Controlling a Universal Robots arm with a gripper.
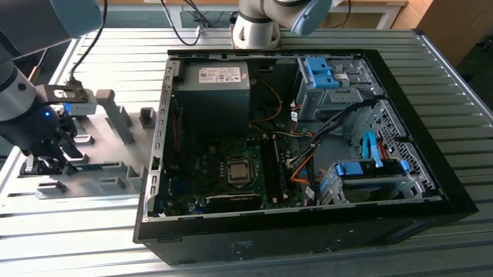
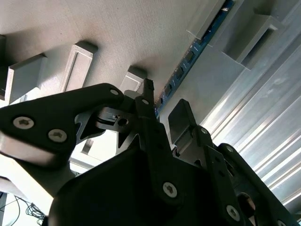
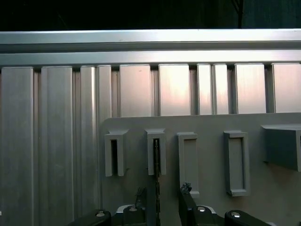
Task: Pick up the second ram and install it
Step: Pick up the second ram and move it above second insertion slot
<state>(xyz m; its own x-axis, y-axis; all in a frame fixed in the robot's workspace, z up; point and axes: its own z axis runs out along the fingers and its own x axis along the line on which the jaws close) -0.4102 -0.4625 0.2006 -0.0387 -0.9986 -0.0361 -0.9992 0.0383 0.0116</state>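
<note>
**Hand released, straddling the second ram in its holder**

At the exterior view's left, your hand hangs low over the grey holder plate. The plate lies on the slatted aluminium tabletop, beside the open computer case. In that view the second ram is a thin blue strip low on the plate, just beside the hand.

Further right, inside the case, the power supply carries a white label whose print you cannot make out. No other writing can be read. Below it sits the processor socket. Light-blue drive clips stand toward the exterior view's right.

The second wrist view adds what the exterior view does not. There the second ram is a long, narrow blue board with a row of dark chips. It runs past a grey slotted block and in toward the hand.

The first wrist view turns the second ram edge-on. It is a thin dark line standing upright below a slotted grey block. The hand straddles it with its fingers apart. A gap shows on each side, so nothing is grasped.
</note>
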